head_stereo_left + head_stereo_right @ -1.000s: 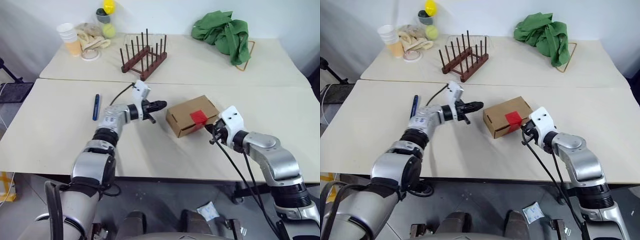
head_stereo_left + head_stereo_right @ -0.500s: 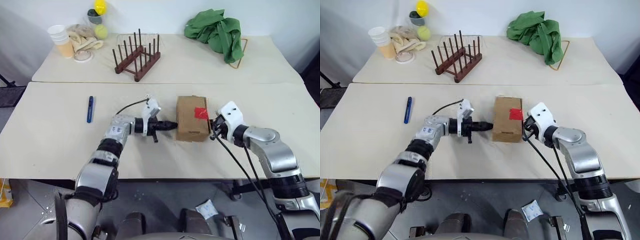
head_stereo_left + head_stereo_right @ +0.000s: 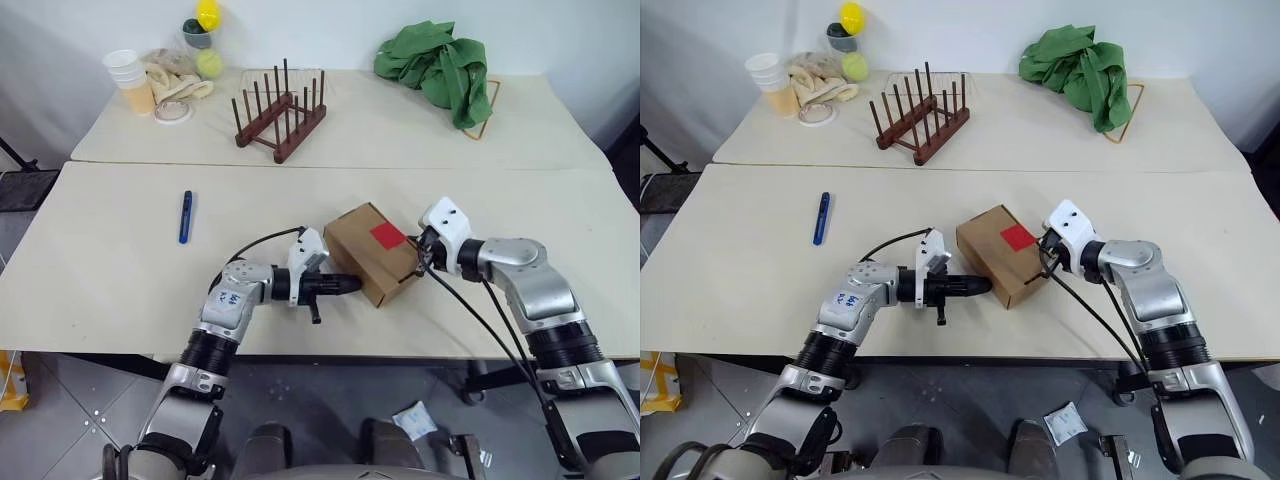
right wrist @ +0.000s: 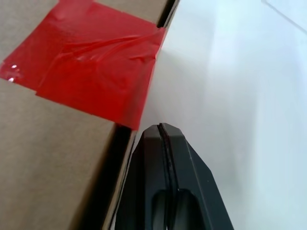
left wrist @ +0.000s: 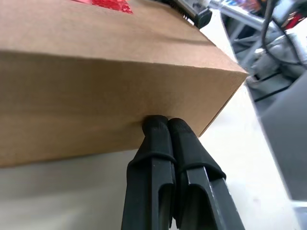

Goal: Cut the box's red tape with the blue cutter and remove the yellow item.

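Box (image 3: 372,251) newly turned, long axis diagonal.

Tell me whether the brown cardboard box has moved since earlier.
Yes. The brown cardboard box has turned anticlockwise on the beige table: the side with the red tape faced the near table edge, now faces right and away.

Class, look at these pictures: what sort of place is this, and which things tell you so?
Probably a robot test room or lab: plain pale tables against a bare wall, with unrelated props laid out, such as a wooden peg rack, a green cloth and paper cups.
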